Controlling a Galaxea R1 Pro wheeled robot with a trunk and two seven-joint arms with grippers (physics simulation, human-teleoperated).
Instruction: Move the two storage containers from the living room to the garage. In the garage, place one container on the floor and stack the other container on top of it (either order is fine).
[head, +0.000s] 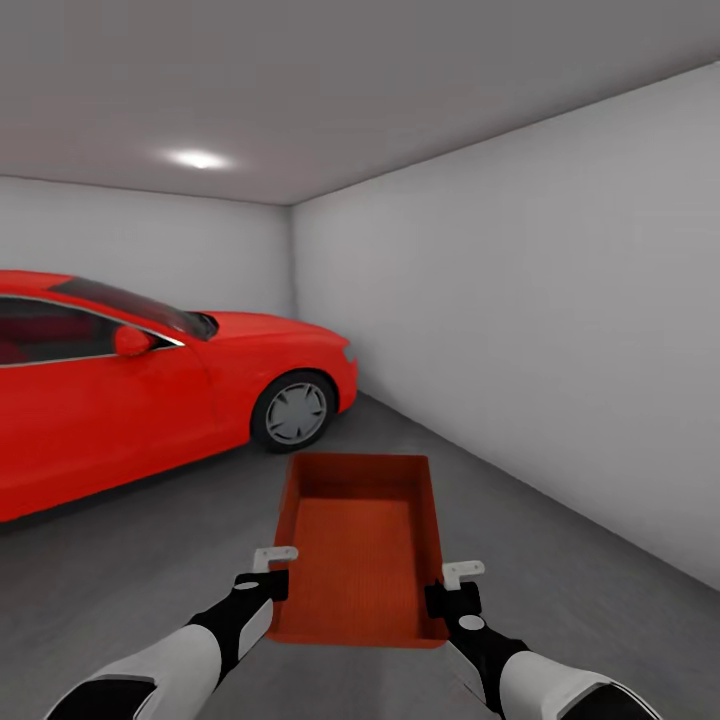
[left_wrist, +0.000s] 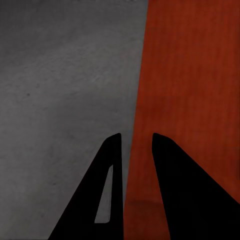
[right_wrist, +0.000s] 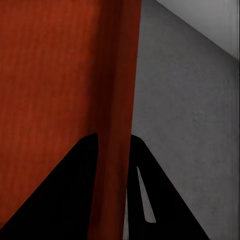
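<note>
My left pincer (head: 275, 570) grips the left wall of the orange-red, lidless rectangular plastic storage container (head: 360, 545), and my right pincer (head: 455, 585) clamps the right wall. From the head camera I hold the bin above the dark grey mottled concrete floor (head: 150, 560), a glossy red car (head: 150, 390) to the left. Each wrist camera shows black fingers (left_wrist: 112, 190) straddling a smooth wall, one inside, one outside; the bin's bottom looks finely ribbed.
</note>
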